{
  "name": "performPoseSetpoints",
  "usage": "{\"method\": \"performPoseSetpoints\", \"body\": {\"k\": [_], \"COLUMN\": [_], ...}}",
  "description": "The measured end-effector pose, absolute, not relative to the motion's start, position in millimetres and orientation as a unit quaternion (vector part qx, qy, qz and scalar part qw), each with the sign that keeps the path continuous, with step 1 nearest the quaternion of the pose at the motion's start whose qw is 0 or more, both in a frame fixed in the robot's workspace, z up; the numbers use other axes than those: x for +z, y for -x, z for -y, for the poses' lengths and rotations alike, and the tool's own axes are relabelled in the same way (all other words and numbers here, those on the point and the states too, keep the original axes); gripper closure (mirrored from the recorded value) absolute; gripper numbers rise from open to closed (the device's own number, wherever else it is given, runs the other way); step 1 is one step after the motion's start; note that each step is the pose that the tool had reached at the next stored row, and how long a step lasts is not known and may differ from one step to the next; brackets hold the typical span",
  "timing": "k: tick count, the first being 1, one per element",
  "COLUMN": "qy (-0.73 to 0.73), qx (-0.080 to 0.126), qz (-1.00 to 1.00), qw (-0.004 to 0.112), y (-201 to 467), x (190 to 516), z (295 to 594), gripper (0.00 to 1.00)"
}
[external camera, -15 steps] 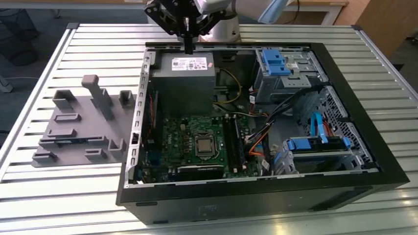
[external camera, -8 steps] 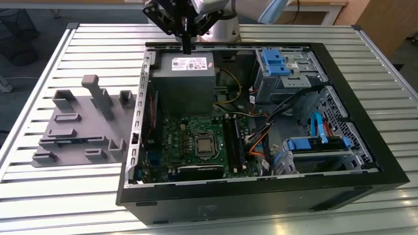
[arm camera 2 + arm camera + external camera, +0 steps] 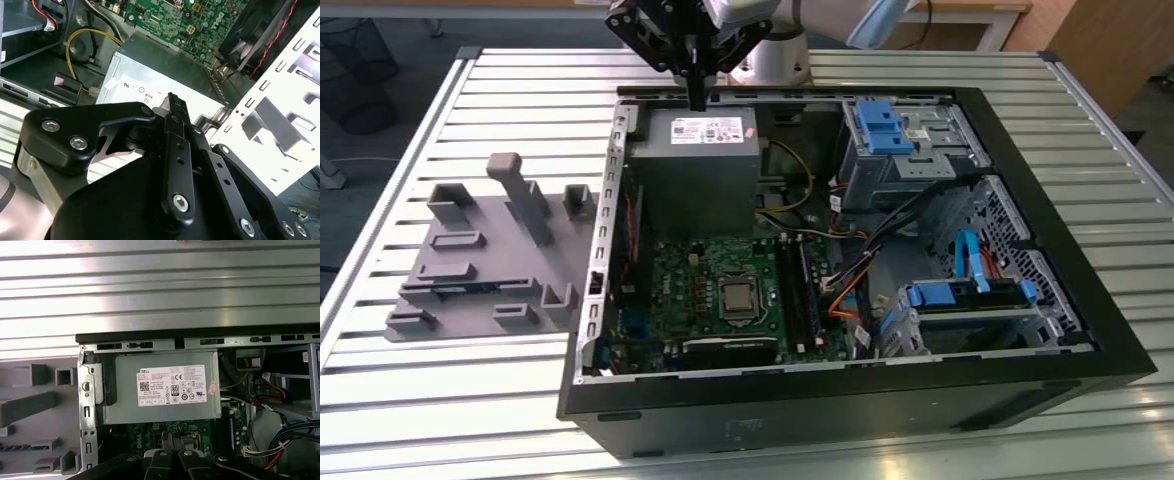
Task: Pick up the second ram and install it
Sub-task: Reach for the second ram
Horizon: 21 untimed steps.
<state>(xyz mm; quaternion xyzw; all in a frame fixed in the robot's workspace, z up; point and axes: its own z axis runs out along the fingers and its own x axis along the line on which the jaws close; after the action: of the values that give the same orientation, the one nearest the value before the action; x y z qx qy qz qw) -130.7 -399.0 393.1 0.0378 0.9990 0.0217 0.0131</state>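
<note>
We see a slatted metal table [image 3: 480, 400] with an open black computer case [image 3: 854, 395] lying on its side on it. Beside the case, toward the exterior view's left, a gray fixture [image 3: 494, 270] sits on the table, with upright blocks and shallow pockets.

Inside the case, the green motherboard [image 3: 687, 275] fills the nearer half on the fixture's side. The gray power supply [image 3: 694, 170] sits beyond it, against the far wall. Blue-tabbed drive bays [image 3: 907, 150] take up the side toward the exterior view's right. On the board we make out the processor socket [image 3: 739, 298] and, just beside it, the long black slots [image 3: 797, 290]. We cannot tell whether any slot holds a stick.

The gripper [image 3: 698, 98] hangs over the far edge of the power supply, pointing down and clear of its top. In both wrist views its jaws are pressed together, and we see nothing between them. In the first wrist view the power supply's label lies just ahead of the fingertips [image 3: 168, 440].

The second ram [image 3: 454, 289] stands on edge in the fixture's long slotted holder, well apart from the gripper and outside the case. In the first wrist view it shows as a dark strip with a row of chips [image 3: 15, 446] at the picture's edge.
</note>
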Motion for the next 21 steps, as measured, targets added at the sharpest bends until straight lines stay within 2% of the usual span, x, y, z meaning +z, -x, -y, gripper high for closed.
{"method": "performPoseSetpoints", "body": {"k": [21], "qy": [-0.038], "qx": [0.022], "qz": [-0.999], "qw": [0.013], "y": [143], "x": [393], "z": [399], "gripper": [0.89]}}
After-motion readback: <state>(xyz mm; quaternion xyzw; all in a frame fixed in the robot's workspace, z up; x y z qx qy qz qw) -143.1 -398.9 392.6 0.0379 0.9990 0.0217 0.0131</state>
